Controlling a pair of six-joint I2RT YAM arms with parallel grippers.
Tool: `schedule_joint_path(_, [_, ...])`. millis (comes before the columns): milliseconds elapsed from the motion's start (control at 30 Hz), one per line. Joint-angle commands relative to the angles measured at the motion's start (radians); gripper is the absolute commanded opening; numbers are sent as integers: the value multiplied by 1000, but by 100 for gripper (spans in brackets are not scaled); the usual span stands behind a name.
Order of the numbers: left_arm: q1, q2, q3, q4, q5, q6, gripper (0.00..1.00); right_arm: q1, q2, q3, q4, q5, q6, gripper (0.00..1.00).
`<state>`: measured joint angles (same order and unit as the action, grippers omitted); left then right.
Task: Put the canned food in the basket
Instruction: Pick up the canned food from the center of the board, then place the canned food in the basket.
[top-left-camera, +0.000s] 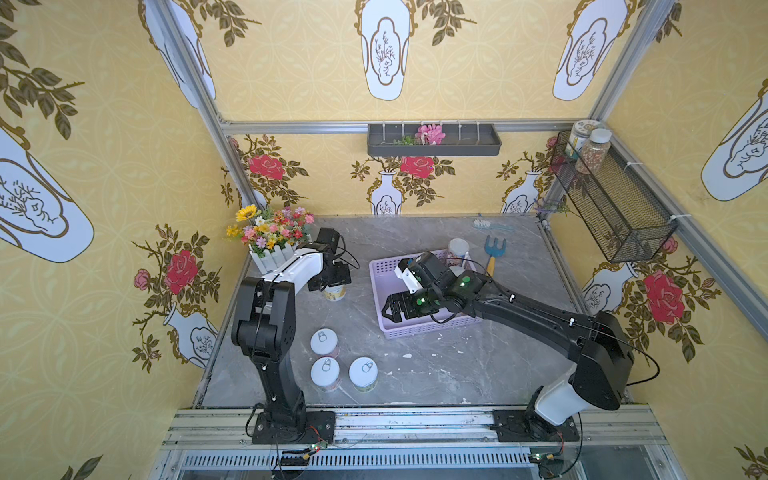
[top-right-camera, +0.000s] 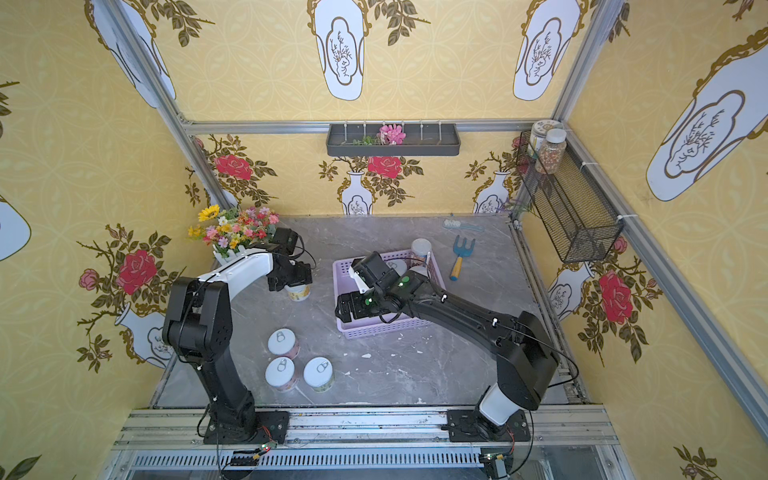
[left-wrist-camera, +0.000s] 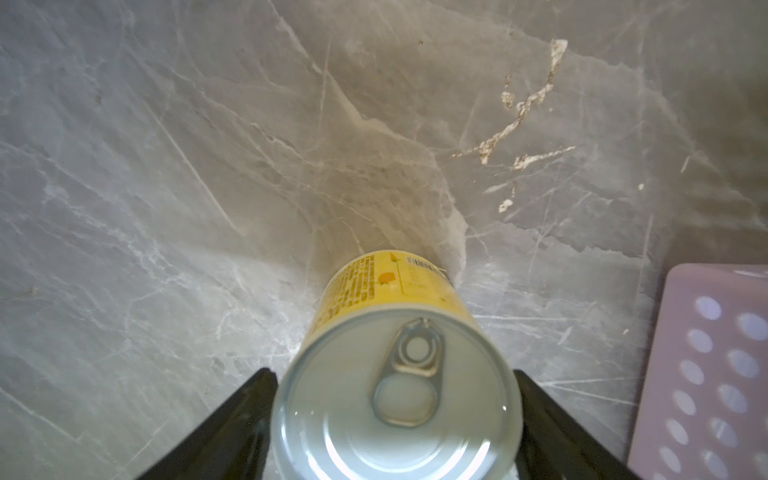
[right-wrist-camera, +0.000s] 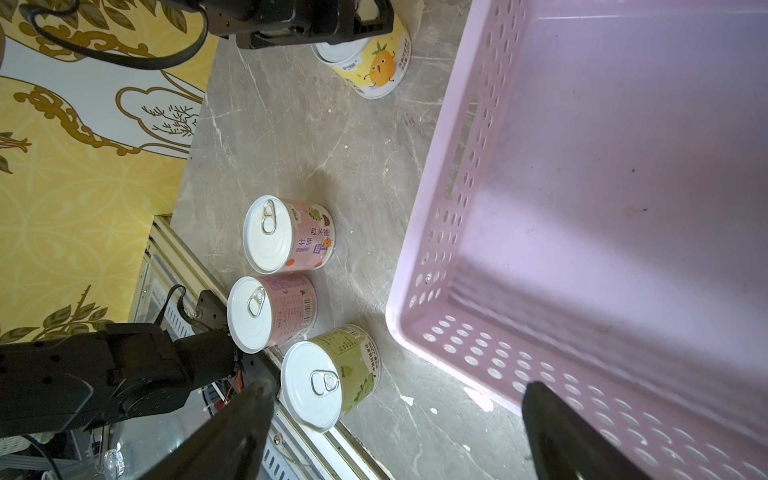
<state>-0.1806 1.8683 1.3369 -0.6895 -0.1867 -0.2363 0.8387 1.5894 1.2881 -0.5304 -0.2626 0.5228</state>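
**Item 1: my left gripper** (left-wrist-camera: 392, 374). The fingers (left-wrist-camera: 232, 424) are closing on opposite sides of the yellow can (left-wrist-camera: 395, 399), just below its pull-tab lid. The can is upright with its base on the grey marble table (left-wrist-camera: 166, 166). In both top views it stands at 10 o'clock from the table's centre (top-left-camera: 334, 294).

**Item 2: my right gripper** (right-wrist-camera: 397, 386). The jaws are spread wide with nothing between them. It hangs over the 7 o'clock corner of the lavender basket (right-wrist-camera: 415, 249).

**Item 3: lavender basket.** It sits at 1 o'clock from the table's centre and at 3 o'clock from the yellow can, apart from it. My right forearm covers much of its inside in both top views.

**Item 4: cans on the table at 7 o'clock.** All three are upright and close together.
- Two pink-labelled cans (right-wrist-camera: 286, 239) (right-wrist-camera: 270, 313).
- One green-labelled can (right-wrist-camera: 328, 376), at 3 o'clock from the nearer pink one.

**Item 5: white-lidded jar** (top-left-camera: 458, 249). It stands at the basket's 1 o'clock corner. I cannot tell whether it is inside or outside the rim.

**Item 6: blue garden fork** (top-left-camera: 493, 253). It lies on the table at 3 o'clock from that jar.
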Motion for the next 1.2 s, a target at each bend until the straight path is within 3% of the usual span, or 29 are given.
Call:
schedule_joint_path(0, [1,8,6,-7,15,4,88,1,-11,-4,0,3,3,97])
schedule_joint_path(700, [1,-45,-21,-19,-3,-2,74,2,-14,-4,2,16,13,97])
schedule_joint_path(1000, [-9,-172,-31,-67,-13,-9,74,1,-48,-30,40,60,28,97])
schedule_joint_path(1167, [-80,-282,-33,-86,-17,-12,73,-1,-87,-71,104,70,36,97])
